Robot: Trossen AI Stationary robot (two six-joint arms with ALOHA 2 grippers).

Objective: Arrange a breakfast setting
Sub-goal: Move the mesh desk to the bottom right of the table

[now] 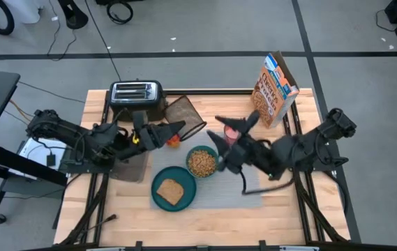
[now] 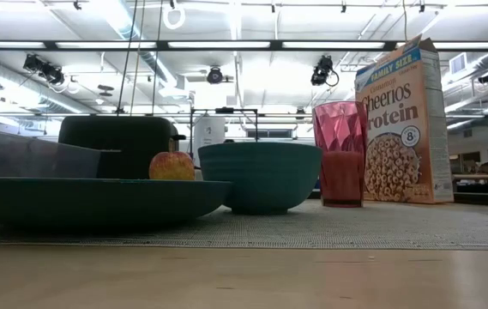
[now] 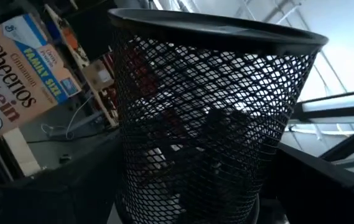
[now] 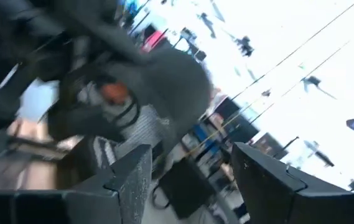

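Cup (image 1: 230,130) just beside right tool (image 1: 234,134); bowl (image 1: 201,162) nearby below.

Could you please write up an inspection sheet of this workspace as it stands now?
Surface: wooden table, grey placemat on it.
Job's things: teal plate holding toast; teal bowl filled with cereal; pink cup upright beside the bowl; red-orange fruit behind the plate.
Clutter: Cheerios box, toaster, black mesh basket on its side.
Grippers: left end effector by the basket; right end effector open, raised near the cup.
Cables: one trailing from the toaster.
Surroundings: grey floor; nobody seen.
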